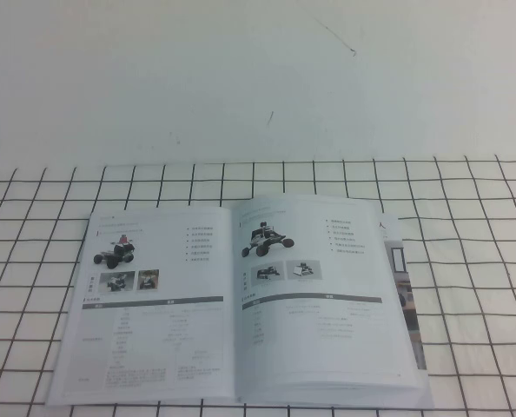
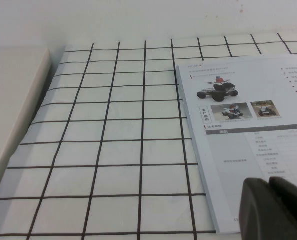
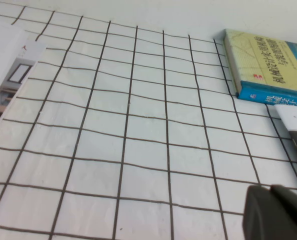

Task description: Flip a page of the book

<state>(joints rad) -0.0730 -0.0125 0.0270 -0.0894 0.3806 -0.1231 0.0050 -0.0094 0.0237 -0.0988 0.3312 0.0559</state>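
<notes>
Book (image 1: pixel 241 300) open flat | left tool (image 2: pixel 276 207) narrow | right tool (image 3: pixel 278 212) narrow

Soft, even light fills the room, washing the bench (image 1: pixel 466 261) pale and leaving almost no shadows, only a faint one along the edge of the book (image 1: pixel 241 304). The glossy page (image 1: pixel 323 295) looks hazy and its fine print blurs. Each wrist view shows a dark, out-of-focus left gripper (image 2: pixel 276 210) and right gripper (image 3: pixel 276 212) in its corner.

High view angled down, wrist views low, sharing book (image 1: pixel 241 300)
</notes>
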